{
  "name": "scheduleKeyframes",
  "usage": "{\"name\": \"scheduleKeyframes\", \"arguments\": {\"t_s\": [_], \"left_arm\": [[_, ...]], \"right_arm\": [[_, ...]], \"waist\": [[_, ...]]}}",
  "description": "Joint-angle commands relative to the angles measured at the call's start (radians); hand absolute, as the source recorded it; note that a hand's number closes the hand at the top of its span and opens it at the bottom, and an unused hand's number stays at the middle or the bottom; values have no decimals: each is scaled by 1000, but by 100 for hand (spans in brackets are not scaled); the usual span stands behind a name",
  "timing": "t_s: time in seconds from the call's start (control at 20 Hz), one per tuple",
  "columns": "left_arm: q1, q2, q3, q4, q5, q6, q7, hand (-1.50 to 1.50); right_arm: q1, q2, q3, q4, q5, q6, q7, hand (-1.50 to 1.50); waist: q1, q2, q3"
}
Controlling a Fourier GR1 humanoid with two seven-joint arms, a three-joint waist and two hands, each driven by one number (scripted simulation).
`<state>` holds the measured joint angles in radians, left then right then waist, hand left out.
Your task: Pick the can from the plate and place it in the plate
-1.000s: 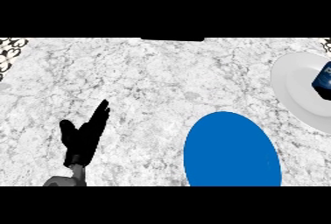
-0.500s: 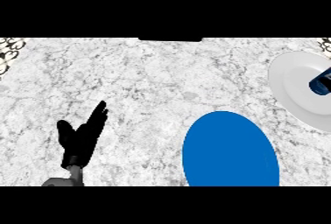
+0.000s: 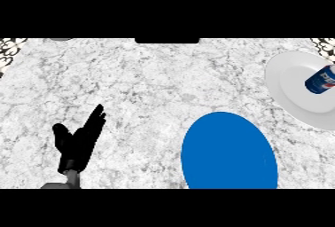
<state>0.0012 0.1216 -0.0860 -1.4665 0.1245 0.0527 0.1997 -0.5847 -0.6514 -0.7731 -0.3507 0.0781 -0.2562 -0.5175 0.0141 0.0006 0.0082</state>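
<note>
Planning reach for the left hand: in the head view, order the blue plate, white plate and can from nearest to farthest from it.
From the left hand, open at lower left:
1. Blue plate, lower centre-right.
2. White plate, at the right edge.
3. Can, on the white plate's far right part.

One head view looks steeply down on the marble counter [image 3: 144, 88] from above

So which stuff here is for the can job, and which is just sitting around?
For the job:
- can, lying on the white plate
- blue plate, nothing on it

Just about:
- left hand, open, resting near the lower left
- marble counter
</note>
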Motion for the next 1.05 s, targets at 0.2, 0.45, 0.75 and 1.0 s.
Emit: {"name": "scheduleKeyframes", "arguments": {"t_s": [0.2, 0.45, 0.75, 1.0], "left_arm": [[70, -10, -3, 17, -13, -4, -10, 0], [29, -18, 2, -6, -12, 13, 59, 0], [43, -9, 18, -11, -13, 0, 58, 0], [26, -28, 27, 67, -36, 1, -16, 0]], "right_arm": [[148, 22, 46, -63, -47, 219, -51, -150], [294, 60, 89, -187, -46, 218, -33, -150], [477, 154, 134, -435, -67, 210, 6, -150], [599, 257, 169, -720, -80, 145, 138, -150]], "waist": [[-16, -2, -9], [-24, -4, -9], [-24, -4, -9], [-26, -3, -10]]}}
